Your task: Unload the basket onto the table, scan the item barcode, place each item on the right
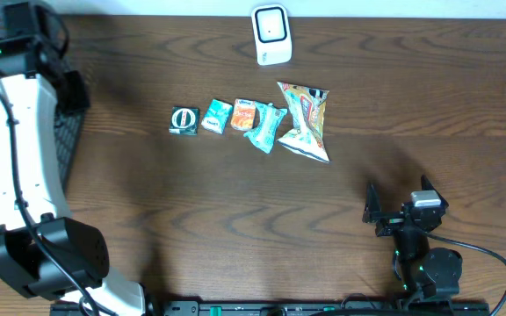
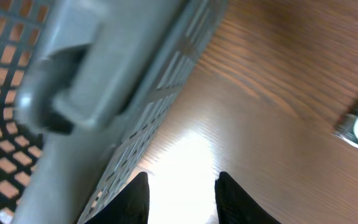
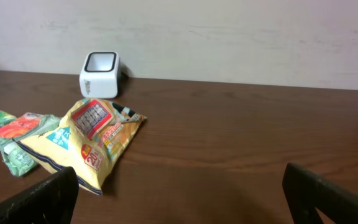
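Standing wide open and empty, right gripper [image 3: 185, 199]; snack bag [image 3: 95, 140] well ahead to its left, white scanner [image 3: 99, 73] just beyond the bag. Left gripper [image 2: 182, 202] partly parted, holding nothing, beside grey mesh basket [image 2: 123, 74], well apart from small packets [image 1: 235, 117]

White scanner [image 1: 271, 35], yellow bag [image 1: 305, 121], teal pouch [image 1: 268, 127], perhaps dark-green packet [image 1: 184, 119], grey lattice basket [image 2: 166, 81], brown wood-grain table [image 1: 235, 202]

Gray mesh basket [image 2: 143, 53], wooden table [image 1: 235, 219]
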Controlling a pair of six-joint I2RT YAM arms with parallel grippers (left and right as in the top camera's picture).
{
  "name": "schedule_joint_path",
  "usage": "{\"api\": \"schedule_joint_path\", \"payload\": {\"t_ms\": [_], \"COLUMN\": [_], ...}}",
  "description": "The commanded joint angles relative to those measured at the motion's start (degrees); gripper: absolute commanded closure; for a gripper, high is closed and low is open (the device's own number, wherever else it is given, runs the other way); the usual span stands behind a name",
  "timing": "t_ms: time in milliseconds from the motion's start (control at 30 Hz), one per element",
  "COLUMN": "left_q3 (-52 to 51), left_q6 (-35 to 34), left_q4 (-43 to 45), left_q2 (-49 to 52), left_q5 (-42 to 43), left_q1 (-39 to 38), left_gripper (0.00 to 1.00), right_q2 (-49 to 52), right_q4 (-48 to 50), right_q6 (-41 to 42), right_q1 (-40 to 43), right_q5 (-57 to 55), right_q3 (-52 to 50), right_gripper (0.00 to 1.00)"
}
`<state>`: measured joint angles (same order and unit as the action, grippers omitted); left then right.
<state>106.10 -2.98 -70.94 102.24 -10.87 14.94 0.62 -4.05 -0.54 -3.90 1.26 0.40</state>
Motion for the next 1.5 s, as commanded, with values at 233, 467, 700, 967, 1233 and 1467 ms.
{"api": "schedule_joint_path", "payload": {"t_ms": [233, 467, 700, 967, 1233, 1467], "left_q3": [0.61, 0.61, 0.61, 0.63, 0.68, 0.68], "left_q6": [-0.7, -0.68, 1.9, 1.88, 1.84, -2.21], "left_q4": [4.0, 12.02, 17.68, 18.75, 19.21, 13.25], "left_q2": [-0.02, 0.02, 0.57, 0.63, -3.28, -13.35], "left_q5": [2.34, 6.43, 6.4, 6.36, 6.45, 14.71], "left_q1": [1.6, 1.6, 2.16, 4.39, 3.17, -0.33], "left_gripper": [0.66, 0.65, 0.65, 0.6, 0.59, 0.47], "right_q2": [-0.33, -0.33, -0.33, -0.33, -0.33, -0.33], "right_q4": [-0.26, -0.26, -0.26, -0.26, -0.26, -0.26], "right_q6": [-0.39, -0.37, -0.39, -0.39, -0.37, -0.37], "right_q1": [-0.33, -0.33, -0.33, -0.33, -0.33, -0.33], "right_q5": [-0.26, -0.26, -0.26, -0.26, -0.26, -0.26], "right_q3": [-0.07, -0.09, -0.07, -0.07, -0.09, -0.09], "right_gripper": [0.01, 0.01, 0.01, 0.01, 0.01, 0.01]}}
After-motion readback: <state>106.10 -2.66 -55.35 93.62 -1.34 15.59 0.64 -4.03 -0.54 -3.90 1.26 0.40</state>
